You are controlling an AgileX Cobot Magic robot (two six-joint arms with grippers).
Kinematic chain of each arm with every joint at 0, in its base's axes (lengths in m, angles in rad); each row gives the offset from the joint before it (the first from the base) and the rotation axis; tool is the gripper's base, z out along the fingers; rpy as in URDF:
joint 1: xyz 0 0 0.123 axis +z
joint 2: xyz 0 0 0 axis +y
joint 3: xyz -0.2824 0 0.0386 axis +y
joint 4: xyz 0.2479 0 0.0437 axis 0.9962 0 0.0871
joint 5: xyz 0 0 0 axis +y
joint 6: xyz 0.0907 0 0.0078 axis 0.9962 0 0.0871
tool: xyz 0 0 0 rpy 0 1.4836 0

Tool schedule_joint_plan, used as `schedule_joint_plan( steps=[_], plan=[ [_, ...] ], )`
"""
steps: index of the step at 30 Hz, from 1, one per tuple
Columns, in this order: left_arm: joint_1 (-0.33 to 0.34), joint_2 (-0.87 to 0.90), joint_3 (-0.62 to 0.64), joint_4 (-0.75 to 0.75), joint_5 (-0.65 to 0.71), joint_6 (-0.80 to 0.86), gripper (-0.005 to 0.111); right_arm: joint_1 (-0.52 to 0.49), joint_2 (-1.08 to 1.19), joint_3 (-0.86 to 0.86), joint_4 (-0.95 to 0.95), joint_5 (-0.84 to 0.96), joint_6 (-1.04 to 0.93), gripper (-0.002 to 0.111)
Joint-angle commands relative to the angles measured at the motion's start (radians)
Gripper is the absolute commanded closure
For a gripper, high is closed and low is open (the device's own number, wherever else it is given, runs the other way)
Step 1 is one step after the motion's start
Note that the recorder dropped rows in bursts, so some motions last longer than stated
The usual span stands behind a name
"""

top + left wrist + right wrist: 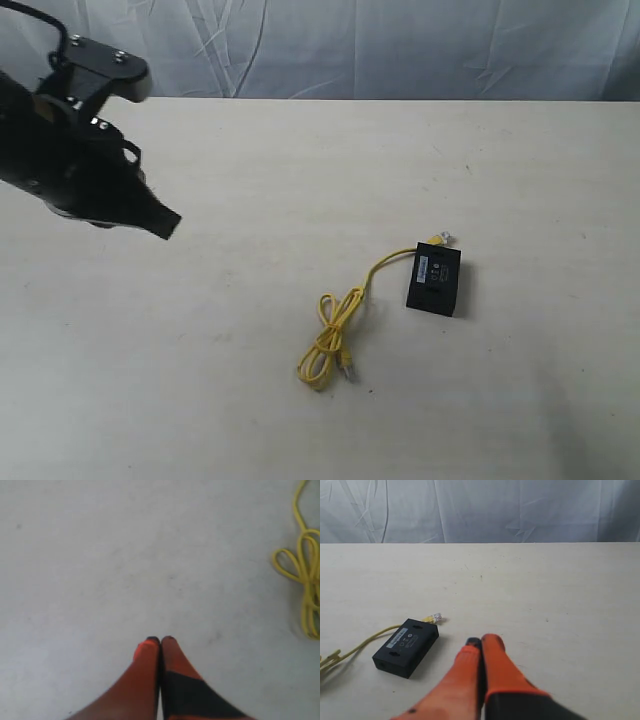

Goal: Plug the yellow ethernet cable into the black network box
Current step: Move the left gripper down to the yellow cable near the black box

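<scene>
Yellow loops are your first trap: the yellow ethernet cable (305, 580) lies tangled well apart from the left gripper (160, 640), whose fingers are pressed together on nothing. 1 clear plug (434, 617) rests just beside the far corner of the black network box (407, 646), well away from the right gripper (481, 641), which is likewise closed and empty. Push the plug with the box unheld and it likely slides across the table (250, 200). Pinch the tiny plug off-centre and it may twist, miss the port, or drag the loops along.
</scene>
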Motion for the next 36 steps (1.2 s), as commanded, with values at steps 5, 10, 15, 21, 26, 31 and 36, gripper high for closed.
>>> schedule_joint_plan(
  steps=[5,10,15,21,26,31,36],
  plan=[
    [-0.184,0.103,-0.1,0.001,0.028,-0.002,0.107,0.0,-0.005,0.002,-0.001,-0.014,-0.001,0.108],
    [-0.239,0.234,-0.246,0.012,0.035,-0.002,0.107,0.0,-0.005,0.002,-0.001,-0.014,-0.001,0.108],
    [-0.294,0.409,-0.43,0.014,0.037,0.0,0.107,0.0,-0.005,0.002,-0.001,-0.014,-0.001,0.108],
    [-0.355,0.641,-0.684,0.002,0.097,0.005,0.107,0.0,-0.005,0.002,-0.001,-0.014,-0.001,0.108],
    [-0.371,0.787,-0.83,-0.015,0.16,0.074,0.107,0.0,-0.005,0.002,-0.001,-0.014,-0.001,0.108],
    [-0.371,0.888,-0.911,-0.044,0.189,0.204,0.107,0.0,-0.005,0.002,-0.001,-0.014,-0.001,0.108],
    [-0.369,0.949,-0.972,-0.042,0.217,0.236,0.107,0.0,-0.005,0.002,-0.001,-0.014,-0.001,0.108]
  ],
)
